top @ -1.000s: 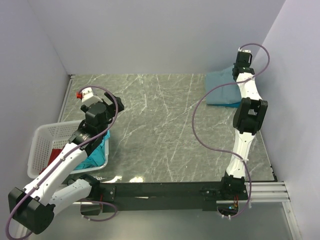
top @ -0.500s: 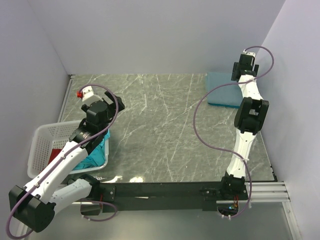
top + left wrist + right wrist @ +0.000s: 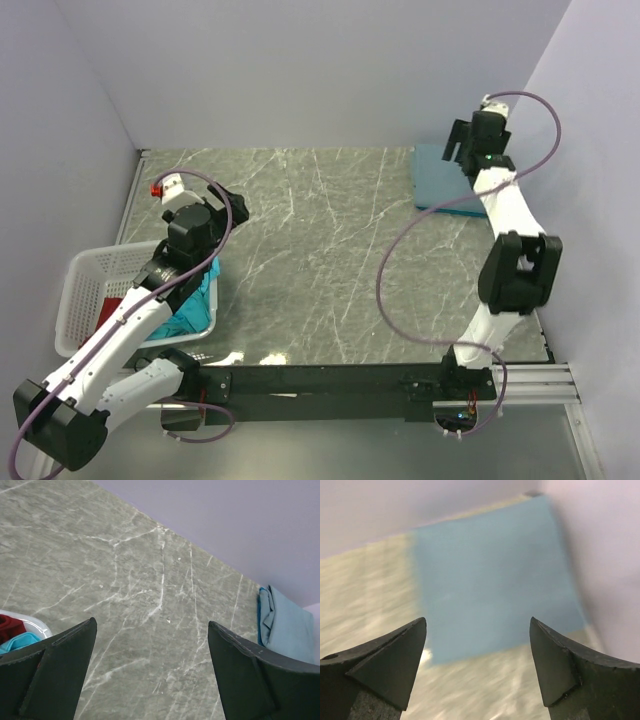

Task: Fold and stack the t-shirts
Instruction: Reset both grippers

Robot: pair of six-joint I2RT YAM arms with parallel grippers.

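Observation:
A folded stack of t-shirts (image 3: 440, 180), grey-blue on top with a brighter blue edge beneath, lies in the back right corner. My right gripper (image 3: 459, 143) hovers above it, open and holding nothing. In the right wrist view, blurred by motion, the folded shirt (image 3: 490, 580) lies beyond the spread right gripper (image 3: 477, 622). My left gripper (image 3: 232, 203) hangs open over bare table beside the basket. The left wrist view shows this gripper (image 3: 151, 625) empty, with the stack (image 3: 287, 625) far off at the right. A red shirt (image 3: 110, 303) and a turquoise one (image 3: 196, 303) lie in the basket.
The white lattice laundry basket (image 3: 85, 262) stands at the near left, partly under my left arm; its rim (image 3: 31, 623) shows at the left wrist view's lower left. Walls close in the table at the left, back and right. A purple cable loops beside the right arm.
My right gripper has opened and let go of the folded shirt, which now lies flat on the stack, and the arm has drawn up and back. The left arm has barely moved.

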